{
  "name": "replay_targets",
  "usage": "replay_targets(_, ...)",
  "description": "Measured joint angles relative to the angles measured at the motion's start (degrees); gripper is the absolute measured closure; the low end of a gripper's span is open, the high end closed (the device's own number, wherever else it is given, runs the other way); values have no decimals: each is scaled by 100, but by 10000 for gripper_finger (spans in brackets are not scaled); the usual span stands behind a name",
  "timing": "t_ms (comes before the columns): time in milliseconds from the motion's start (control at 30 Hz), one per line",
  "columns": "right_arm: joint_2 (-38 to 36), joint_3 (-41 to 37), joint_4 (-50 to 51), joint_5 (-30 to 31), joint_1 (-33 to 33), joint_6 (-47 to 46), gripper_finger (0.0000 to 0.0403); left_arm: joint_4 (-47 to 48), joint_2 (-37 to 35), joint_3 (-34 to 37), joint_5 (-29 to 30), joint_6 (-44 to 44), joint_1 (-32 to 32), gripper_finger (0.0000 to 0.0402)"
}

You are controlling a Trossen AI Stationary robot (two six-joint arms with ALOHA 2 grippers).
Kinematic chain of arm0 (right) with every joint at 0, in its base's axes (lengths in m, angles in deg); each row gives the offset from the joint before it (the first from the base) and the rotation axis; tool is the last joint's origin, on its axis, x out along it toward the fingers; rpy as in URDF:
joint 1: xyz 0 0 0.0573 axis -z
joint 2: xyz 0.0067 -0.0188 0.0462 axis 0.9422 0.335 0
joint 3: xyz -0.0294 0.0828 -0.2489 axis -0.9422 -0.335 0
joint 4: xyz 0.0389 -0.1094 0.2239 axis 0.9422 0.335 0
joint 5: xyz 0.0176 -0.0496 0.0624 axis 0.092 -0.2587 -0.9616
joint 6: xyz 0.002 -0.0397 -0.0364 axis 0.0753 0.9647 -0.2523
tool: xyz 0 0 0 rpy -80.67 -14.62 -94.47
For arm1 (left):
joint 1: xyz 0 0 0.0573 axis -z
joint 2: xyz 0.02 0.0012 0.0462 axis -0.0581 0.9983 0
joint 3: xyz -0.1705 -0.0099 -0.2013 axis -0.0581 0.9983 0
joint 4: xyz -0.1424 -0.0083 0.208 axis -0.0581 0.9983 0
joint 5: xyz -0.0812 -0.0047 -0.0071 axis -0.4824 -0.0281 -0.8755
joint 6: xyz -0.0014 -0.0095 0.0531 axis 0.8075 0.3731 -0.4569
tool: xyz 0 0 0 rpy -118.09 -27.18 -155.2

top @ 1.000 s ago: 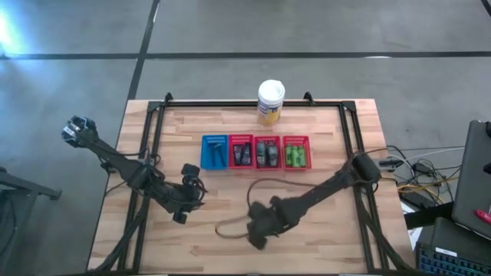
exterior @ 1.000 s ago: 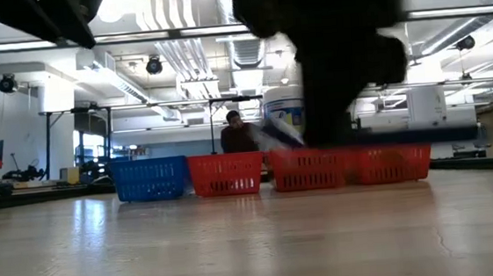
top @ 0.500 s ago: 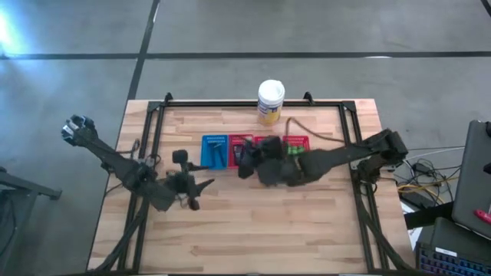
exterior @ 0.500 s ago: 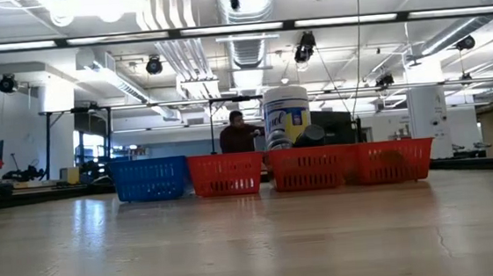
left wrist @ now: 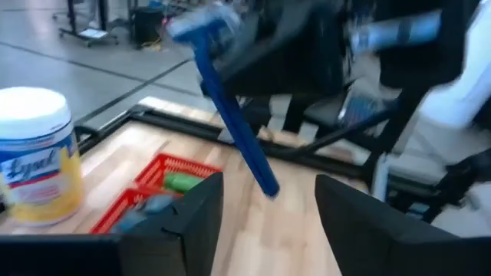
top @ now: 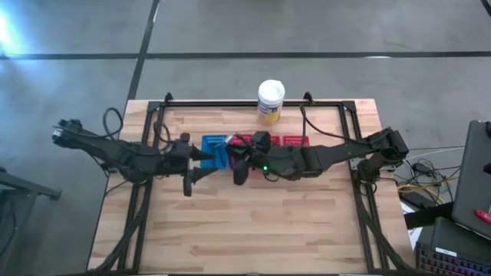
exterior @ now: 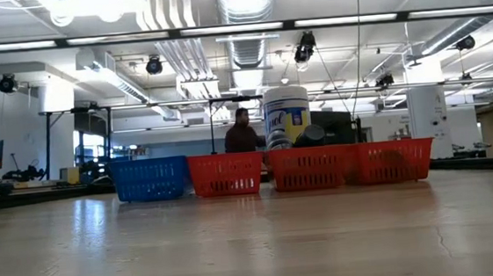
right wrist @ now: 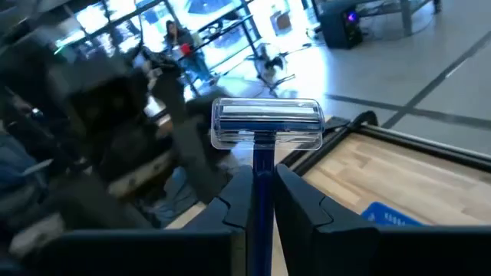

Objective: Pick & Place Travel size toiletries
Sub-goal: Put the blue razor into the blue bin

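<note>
A blue razor with a clear-capped head is being gripped by the right gripper, its handle pinched between the closed fingers; in the high view this gripper is being held above the table, just near of the row of baskets, close to where the blue basket meets the first red basket. The left gripper is being held just left of it, beside the blue basket, with its jaws standing open and nothing between them.

The task is judged to be far along: green bottles and dark tubes are being seen already lying in the red baskets, no loose toiletry is being seen on the bare boards, and the razor is judged to be the piece left to be dropped or passed across.

The razor is being shown plainly only by the wrist views, where it is also being seen tilted in front of the left arm's fingers; in the high view only its pale head is being seen at the right gripper's tips. The low view is showing neither gripper, only the basket fronts and the yellow canister behind them, with a person far off in the room.
</note>
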Motion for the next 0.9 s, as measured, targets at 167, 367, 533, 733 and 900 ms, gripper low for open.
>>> replay_targets(167,0,2,-131,-159,12,180,373,-290,-85,0,-771,300,-177,167)
replay_targets(367,0,2,-282,-293,-4,354,373,-341,22,4,-1807,749,-759,165)
replay_targets(533,0,2,-376,-378,-4,386,373,-734,153,11,-2444,752,-1072,165)
replay_targets(733,0,4,-578,-476,-15,481,374,-781,376,11,-2659,754,-1385,165)
replay_targets(900,0,4,-588,-619,-13,482,374,-906,519,11,-2826,753,-1590,165)
